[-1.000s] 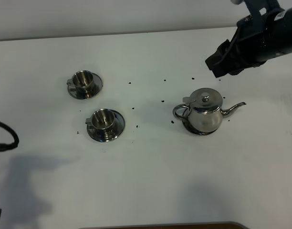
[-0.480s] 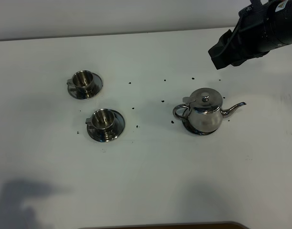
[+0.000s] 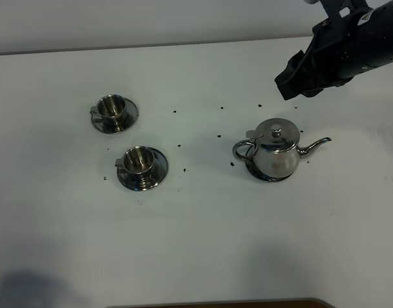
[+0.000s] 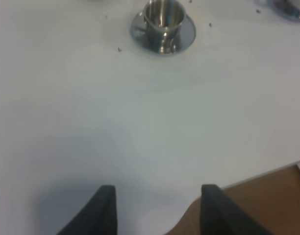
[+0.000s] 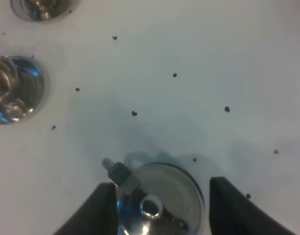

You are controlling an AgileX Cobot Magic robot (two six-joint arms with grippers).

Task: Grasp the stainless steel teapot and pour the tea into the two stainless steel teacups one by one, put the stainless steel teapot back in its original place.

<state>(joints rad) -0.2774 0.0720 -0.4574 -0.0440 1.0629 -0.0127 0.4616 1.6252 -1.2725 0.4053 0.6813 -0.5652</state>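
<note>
The stainless steel teapot (image 3: 273, 153) stands upright on the white table (image 3: 203, 237), lid on, spout pointing right, handle to the left. My right gripper (image 3: 288, 86) hovers above and just behind it, open and empty. In the right wrist view the teapot's lid (image 5: 157, 198) lies between the spread fingers (image 5: 105, 208). The two stainless steel teacups stand on saucers at the left, one farther back (image 3: 113, 111) and one nearer (image 3: 142, 165). My left gripper (image 4: 157, 210) is open and empty over the table's front edge, far from the nearer cup (image 4: 162, 20). No tea is visible.
Small dark specks (image 3: 178, 144) are scattered on the table between the cups and the teapot. The table's front edge (image 3: 216, 303) runs along the bottom; brown floor (image 4: 267, 196) shows beyond it. Both cups show in the right wrist view (image 5: 12, 90), (image 5: 39, 7).
My right arm drew back up to the right, then came back left toward the teapot. The left arm's cable and shadow at lower left have withdrawn. Teapot and cups have not moved.
</note>
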